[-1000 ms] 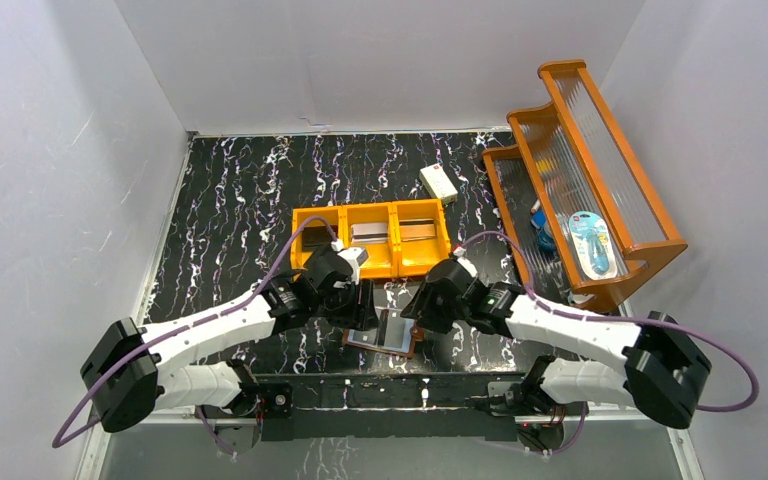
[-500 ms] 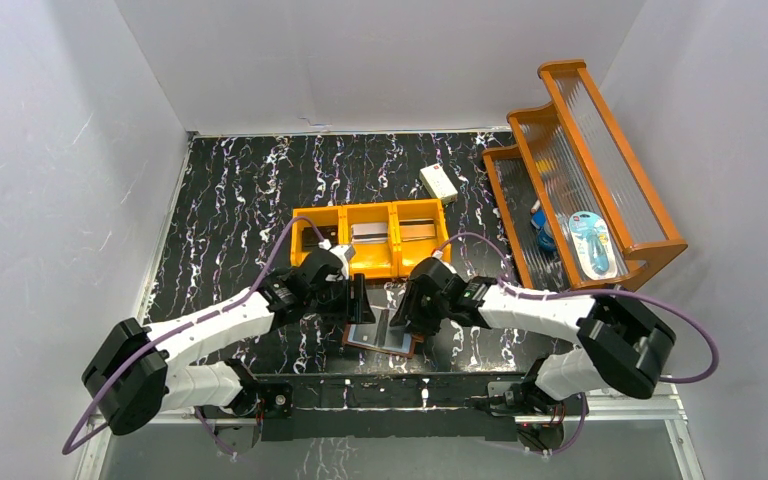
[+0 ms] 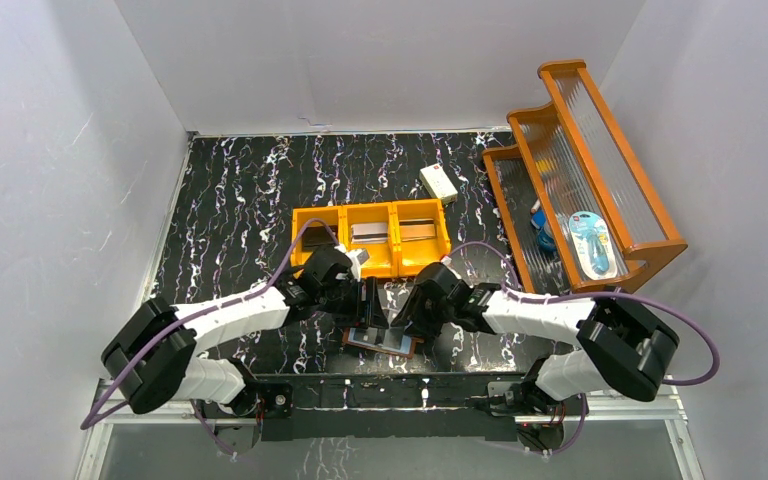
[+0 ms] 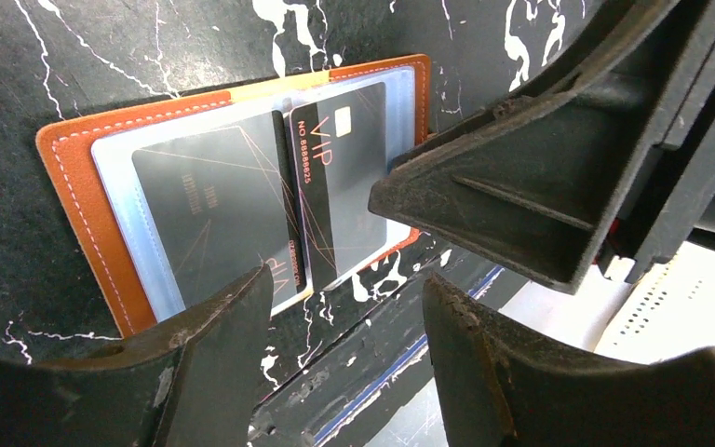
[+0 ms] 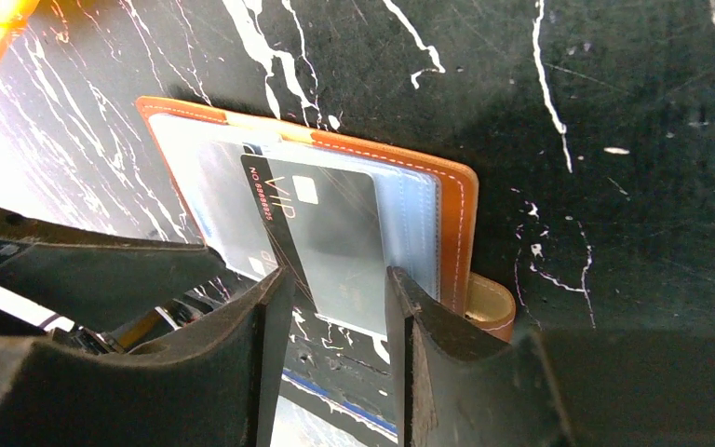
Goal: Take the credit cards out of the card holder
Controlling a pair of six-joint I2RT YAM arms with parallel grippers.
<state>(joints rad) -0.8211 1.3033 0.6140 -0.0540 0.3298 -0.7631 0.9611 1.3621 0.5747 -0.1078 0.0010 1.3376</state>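
Card holder (image 4: 74, 177) lies spread open on the tabletop (image 5: 614, 93), directly under both claws. The left claw (image 4: 346, 289) hangs released, with nothing between its fingers and one tip just beside the near edge of the grey card (image 4: 207, 209) in the left sleeve. Right of that tip sits the black VIP card (image 4: 340, 196), askew in its sleeve, its near end between the fingers of the right claw (image 5: 337, 279) — whether they pinch it I cannot tell. The snap tab (image 5: 492, 303) pokes out beside that claw's outer finger.
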